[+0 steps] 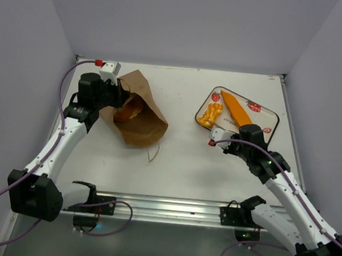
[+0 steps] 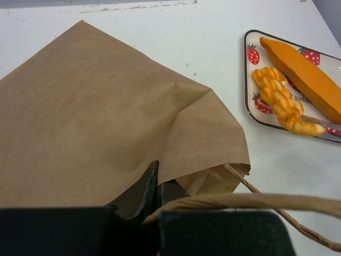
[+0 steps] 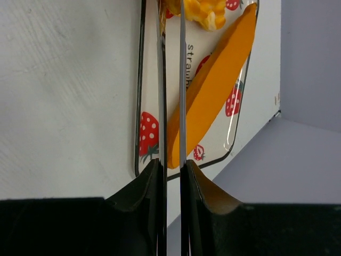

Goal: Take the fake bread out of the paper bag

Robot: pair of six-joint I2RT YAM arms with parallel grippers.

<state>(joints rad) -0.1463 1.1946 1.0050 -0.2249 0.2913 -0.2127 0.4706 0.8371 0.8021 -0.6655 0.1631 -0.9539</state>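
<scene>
We see L gripper [image 2: 157, 181] pinched shut on rim of paper bag [image 1: 141, 122], bag lying on table [image 1: 180, 165]; golden bread pc [image 1: 130, 109] in its mouth. R gripper [image 3: 171, 172] clamped on metal tongs [image 3: 161, 80], tips over strawberry tray [image 1: 266, 119]. Baguette [image 1: 235, 108] + braided pc [image 1: 210, 114] on tray.

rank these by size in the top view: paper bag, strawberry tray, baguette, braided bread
Largest to smallest:
1. paper bag
2. strawberry tray
3. baguette
4. braided bread
All sit at a similar distance from the camera, so the order is safe.
</scene>
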